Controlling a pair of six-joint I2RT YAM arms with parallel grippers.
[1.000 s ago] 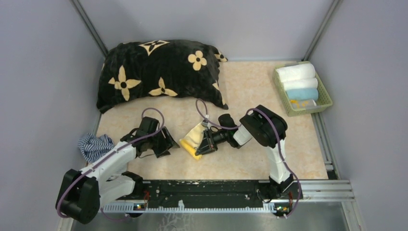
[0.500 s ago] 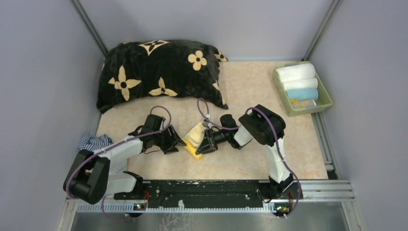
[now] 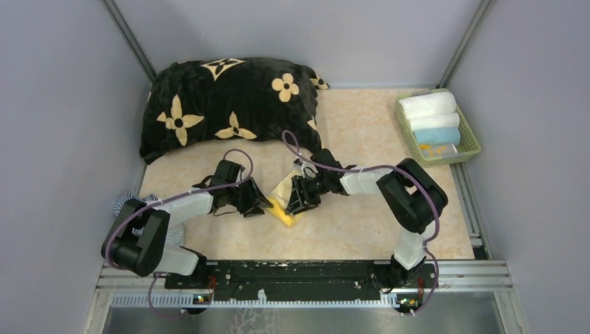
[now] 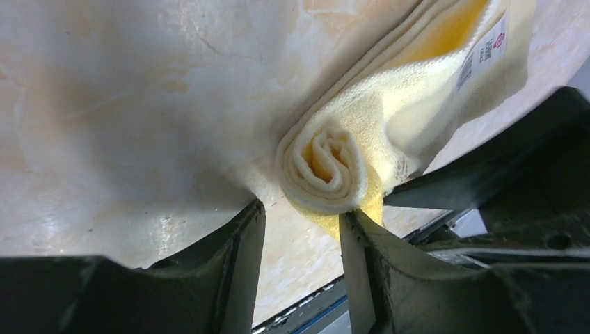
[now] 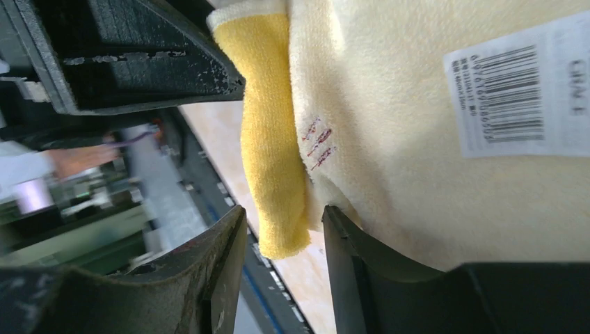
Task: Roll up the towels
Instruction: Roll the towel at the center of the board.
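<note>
A pale yellow towel (image 3: 284, 195) lies partly rolled on the table between my two grippers. In the left wrist view its rolled end (image 4: 325, 167) faces me as a spiral, just beyond my open left gripper (image 4: 300, 221); the roll touches the right fingertip (image 4: 355, 226). My left gripper (image 3: 262, 206) sits at the towel's left end. My right gripper (image 3: 298, 202) sits at its right side. In the right wrist view the open right gripper (image 5: 282, 226) has the towel's bright yellow edge (image 5: 275, 153) hanging between its jaws, and the towel's barcode label (image 5: 518, 83) shows.
A black flowered pillow (image 3: 229, 104) lies at the back left. A green basket (image 3: 474, 145) at the back right holds rolled towels (image 3: 428, 104). A striped blue towel (image 3: 129, 206) lies crumpled at the left edge behind the left arm. The metal rail (image 3: 299, 273) runs along the front.
My left gripper has moved right up to the towel's rolled end. My right arm has stretched out, its elbow swinging right, while its gripper stays at the towel.
</note>
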